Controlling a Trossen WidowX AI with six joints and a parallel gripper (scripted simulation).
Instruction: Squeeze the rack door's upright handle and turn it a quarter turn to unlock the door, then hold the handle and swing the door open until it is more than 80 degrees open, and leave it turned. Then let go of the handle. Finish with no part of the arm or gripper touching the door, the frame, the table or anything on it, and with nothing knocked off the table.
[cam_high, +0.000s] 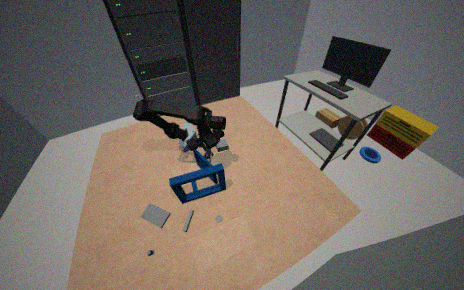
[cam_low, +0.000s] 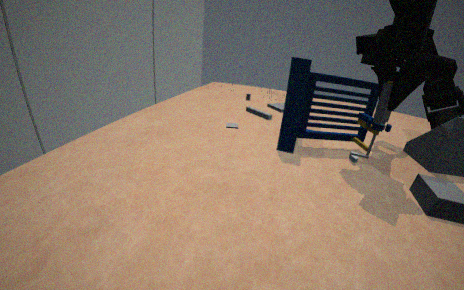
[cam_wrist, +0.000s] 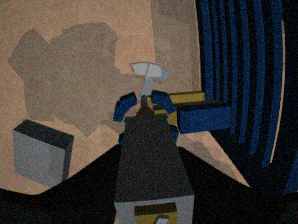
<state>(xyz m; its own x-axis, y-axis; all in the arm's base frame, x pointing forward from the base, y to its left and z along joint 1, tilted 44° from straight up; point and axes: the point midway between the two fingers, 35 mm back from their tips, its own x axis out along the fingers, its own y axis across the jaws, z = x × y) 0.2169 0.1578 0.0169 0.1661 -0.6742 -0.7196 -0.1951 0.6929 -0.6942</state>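
Observation:
The blue door frame (cam_high: 197, 195) (cam_low: 295, 105) stands upright on the table. The slatted blue door (cam_low: 345, 135) (cam_wrist: 245, 75) is swung well out from it, on the arm's side; its exact angle is hard to tell. My gripper (cam_low: 387, 95) (cam_wrist: 148, 153) is shut on the grey upright handle (cam_low: 382, 107) (cam_wrist: 150, 135) at the door's free edge. A blue and yellow bracket joins handle to door. Below the handle a thin rod ends in a pale T-shaped foot (cam_low: 354, 157) (cam_wrist: 149, 70) near the table. The black fingers hide part of the handle, and its turn is hard to judge.
A grey block (cam_high: 222, 145) (cam_low: 442, 192) (cam_wrist: 37, 157) lies beside the arm, on the side away from the door. Beyond the frame lie a flat grey plate (cam_high: 156, 215), a bar (cam_high: 188, 220), a small square (cam_high: 219, 218) and a small dark piece (cam_high: 150, 253).

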